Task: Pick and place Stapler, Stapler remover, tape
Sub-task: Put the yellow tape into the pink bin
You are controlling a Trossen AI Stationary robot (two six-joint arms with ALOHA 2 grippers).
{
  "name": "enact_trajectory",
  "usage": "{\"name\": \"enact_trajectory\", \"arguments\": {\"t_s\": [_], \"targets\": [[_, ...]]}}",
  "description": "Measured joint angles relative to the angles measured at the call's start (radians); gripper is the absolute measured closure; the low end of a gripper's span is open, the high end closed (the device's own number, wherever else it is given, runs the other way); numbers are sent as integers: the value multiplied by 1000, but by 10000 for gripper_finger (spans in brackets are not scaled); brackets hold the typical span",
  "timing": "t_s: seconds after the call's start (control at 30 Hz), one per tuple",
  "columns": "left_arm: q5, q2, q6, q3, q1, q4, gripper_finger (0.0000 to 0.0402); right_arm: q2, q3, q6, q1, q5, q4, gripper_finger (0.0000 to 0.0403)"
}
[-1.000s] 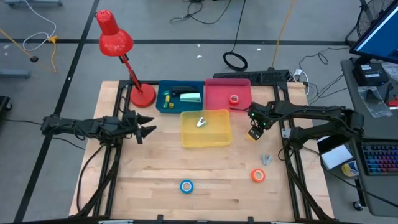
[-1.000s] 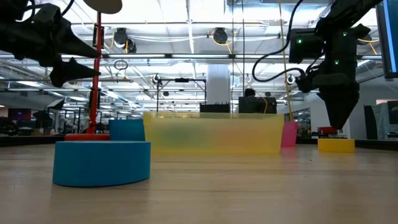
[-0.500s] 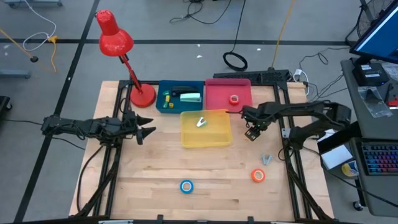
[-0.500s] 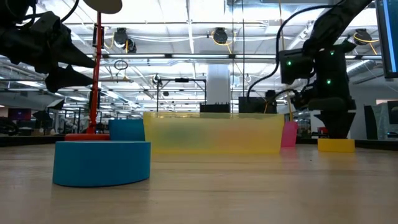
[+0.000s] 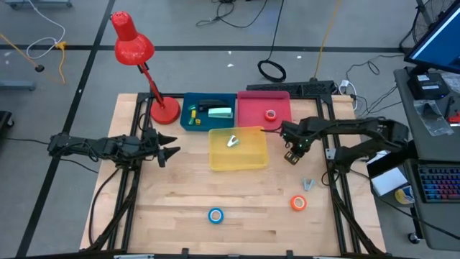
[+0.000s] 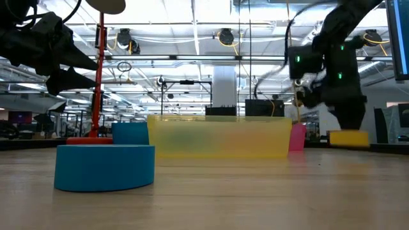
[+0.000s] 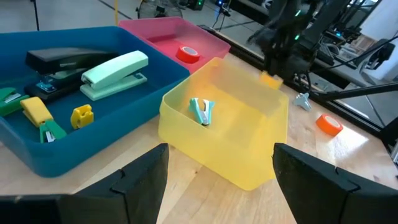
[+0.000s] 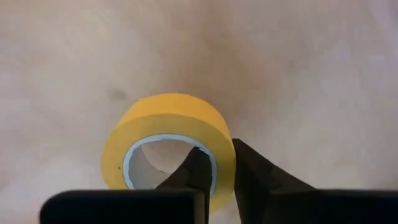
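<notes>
Yellow tape (image 8: 166, 144) wall between right fingers (image 8: 198, 167).

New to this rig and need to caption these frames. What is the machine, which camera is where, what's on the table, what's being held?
It is a two-armed robot at a wooden table. One camera looks straight down, one sits at table-top height, and one rides on each wrist.

On the table: a red desk lamp, a blue tray holding staplers, a pink tray holding a red tape roll, and a yellow translucent bin with a small staple remover inside. A blue tape roll, an orange tape roll and a small grey metal piece lie loose.

The right gripper pinches the wall of a yellow tape roll, one finger inside the ring. The left gripper waits open at the left side.
</notes>
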Motion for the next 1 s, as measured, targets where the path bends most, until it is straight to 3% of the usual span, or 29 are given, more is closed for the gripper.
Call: {"name": "enact_trajectory", "arguments": {"t_s": [0.17, 0.33, 0.5, 0.7, 1.0], "targets": [[0, 1, 0, 0, 0, 1, 113, -112, 132, -2, -8, 76, -12, 370], [0, 1, 7, 0, 0, 1, 114, -110, 298, -128, -74, 170, 102, 371], [0, 1, 29, 0, 0, 2, 115, 0, 423, -286, -197, 168, 220, 371], [0, 1, 33, 0, 0, 2, 117, 205, 544, -432, -308, 166, 240, 371], [0, 1, 34, 0, 0, 2, 114, 413, 599, -552, -419, 190, 259, 371]]}}
